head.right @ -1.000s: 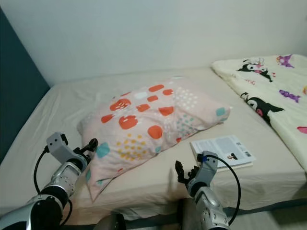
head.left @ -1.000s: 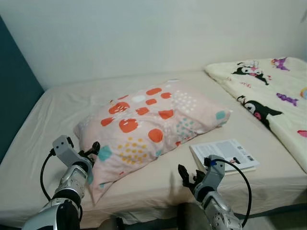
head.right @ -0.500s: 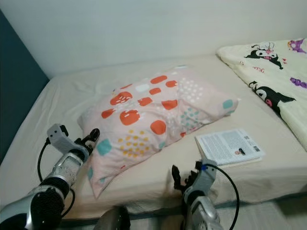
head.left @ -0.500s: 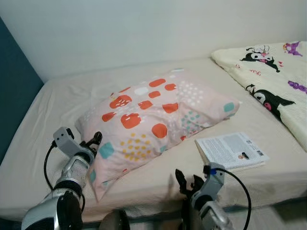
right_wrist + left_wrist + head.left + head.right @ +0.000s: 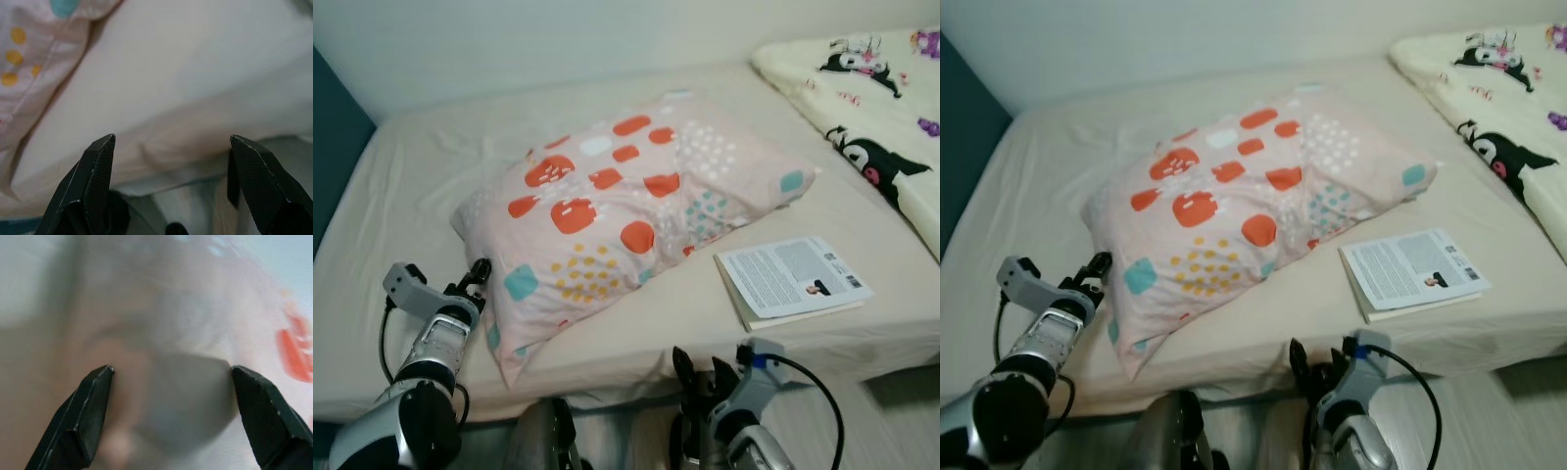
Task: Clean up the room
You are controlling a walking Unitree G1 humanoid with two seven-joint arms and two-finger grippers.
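A pink pillow (image 5: 626,211) with orange, teal and yellow spots lies across the middle of the beige bed (image 5: 411,186). My left gripper (image 5: 478,274) is open at the pillow's left edge, its fingertips close against the fabric; the left wrist view has the blurred pillow (image 5: 195,333) right before the fingers (image 5: 83,416). A closed book (image 5: 791,280) rests near the bed's front edge, right of the pillow. My right gripper (image 5: 698,372) hangs open below the front edge of the mattress; in the right wrist view its fingers (image 5: 98,171) frame the sheet and the pillow's corner (image 5: 34,68).
A cream blanket (image 5: 871,108) with black cartoon figures covers the bed's right side. A dark teal wall (image 5: 335,147) borders the bed on the left, a pale wall runs behind it. Floor (image 5: 891,421) shows under the front right edge.
The camera has tilted down and moved closer, so the bed sits higher in the picture. My right gripper has dropped below the mattress edge. The left gripper stays at the pillow's left edge.
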